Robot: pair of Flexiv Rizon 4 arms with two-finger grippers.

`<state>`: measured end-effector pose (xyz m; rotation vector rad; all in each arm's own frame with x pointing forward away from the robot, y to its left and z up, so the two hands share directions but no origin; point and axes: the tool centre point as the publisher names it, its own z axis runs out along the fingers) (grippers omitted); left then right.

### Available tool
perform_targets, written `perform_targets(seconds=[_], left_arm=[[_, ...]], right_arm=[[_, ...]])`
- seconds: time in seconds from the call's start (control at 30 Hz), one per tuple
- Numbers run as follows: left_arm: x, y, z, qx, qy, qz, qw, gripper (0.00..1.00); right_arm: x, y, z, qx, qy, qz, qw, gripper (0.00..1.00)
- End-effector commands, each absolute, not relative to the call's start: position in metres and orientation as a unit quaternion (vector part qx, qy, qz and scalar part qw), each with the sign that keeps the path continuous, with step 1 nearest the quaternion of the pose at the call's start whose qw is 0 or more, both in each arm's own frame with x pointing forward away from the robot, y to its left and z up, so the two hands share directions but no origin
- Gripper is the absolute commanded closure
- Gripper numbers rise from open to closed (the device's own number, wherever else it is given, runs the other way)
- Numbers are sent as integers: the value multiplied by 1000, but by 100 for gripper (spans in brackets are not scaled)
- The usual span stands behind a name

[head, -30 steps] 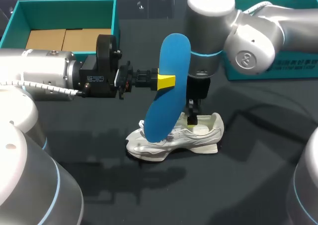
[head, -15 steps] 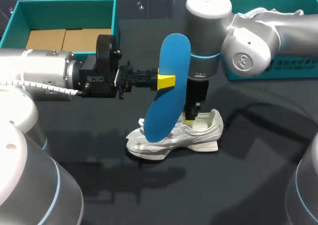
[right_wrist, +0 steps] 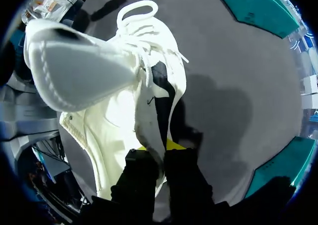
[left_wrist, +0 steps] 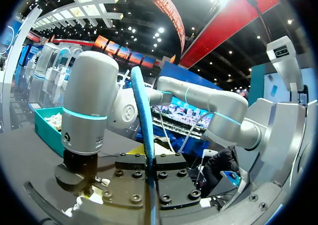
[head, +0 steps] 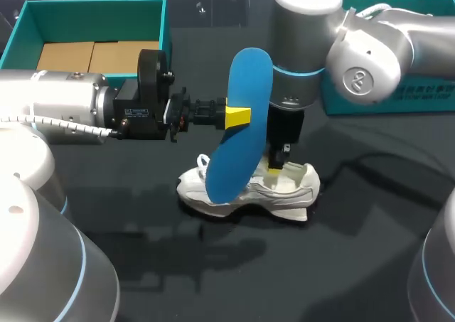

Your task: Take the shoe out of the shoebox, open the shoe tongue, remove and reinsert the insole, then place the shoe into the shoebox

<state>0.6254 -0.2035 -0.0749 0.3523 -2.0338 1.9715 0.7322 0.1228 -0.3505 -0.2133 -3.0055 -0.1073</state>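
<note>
- shoebox (head: 165,23) at far left of counter (head: 355,265), open; shoe well apart from it; return not yet started
- left end effector (head: 238,116) clenched on the blue insole (head: 247,80) around mid-length; insole hangs upright, lower end overlapping the shoe's forefoot in the head view; risk: a thin, bendy sheet in a narrow pinch may pivot or slip, so the tip misses the opening
- shoe (head: 249,192) mid-counter, sole down, laces (right_wrist: 144,41) loose; risk: insole tip snags laces or tongue and buckles instead of sliding in
- right end effector (head: 276,167) grasping the shoe's collar wall, one finger inside and one outside per the right wrist view; risk: it crowds the opening the insole needs; collar fabric could pull free, or the shoe skate on the counter under insertion push
</note>
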Motion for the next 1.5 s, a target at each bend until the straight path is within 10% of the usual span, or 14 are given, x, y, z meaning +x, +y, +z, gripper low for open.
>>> perform_targets(seconds=[0.03, 1.5], left_arm=[[626, -206, -76, 122, -704, 685, 143, 100], [626, -206, -76, 122, -704, 685, 143, 100]], right_arm=[[714, 114, -334, -146, -984, -98, 31, 100], [663, 118, -333, -561, -822, -101, 8, 100]])
